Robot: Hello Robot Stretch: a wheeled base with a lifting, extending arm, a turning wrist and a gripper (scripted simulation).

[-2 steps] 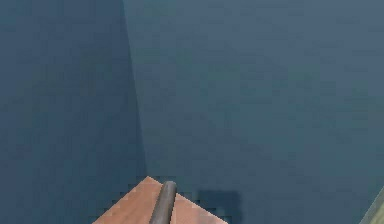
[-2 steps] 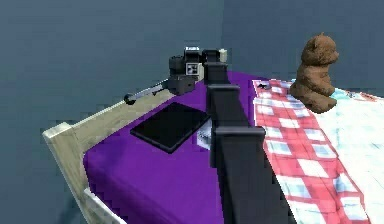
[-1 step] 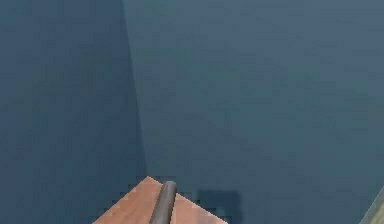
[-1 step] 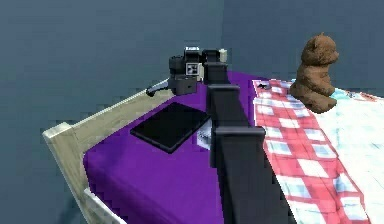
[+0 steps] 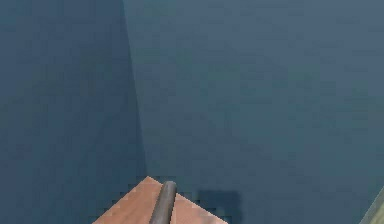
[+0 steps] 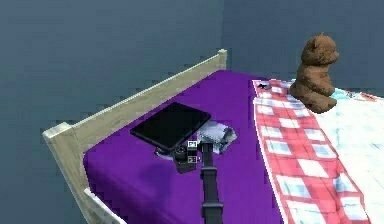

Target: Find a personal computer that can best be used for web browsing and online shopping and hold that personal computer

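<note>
A flat black slab (image 6: 170, 125), thin like a closed laptop or tablet, lies on the purple bedcover (image 6: 150, 175) near the wooden bed frame (image 6: 110, 115). The dark arm (image 6: 211, 192) rises from the arm side view's bottom edge to the slab's near corner. Its gripper (image 6: 182, 156) stands at that corner, left of the white marker squares (image 6: 199, 148). The slab lies on the bed right behind it, so I cannot tell whether it holds anything or touches the slab.
A small grey-white lump (image 6: 216, 133) lies beside the slab. A brown teddy bear (image 6: 316, 72) sits on a red-and-white checked blanket (image 6: 300, 150). Dark blue walls (image 5: 250, 90) meet in a corner ahead, above a strip of reddish floor (image 5: 135, 205) with a dark grey post (image 5: 164, 203).
</note>
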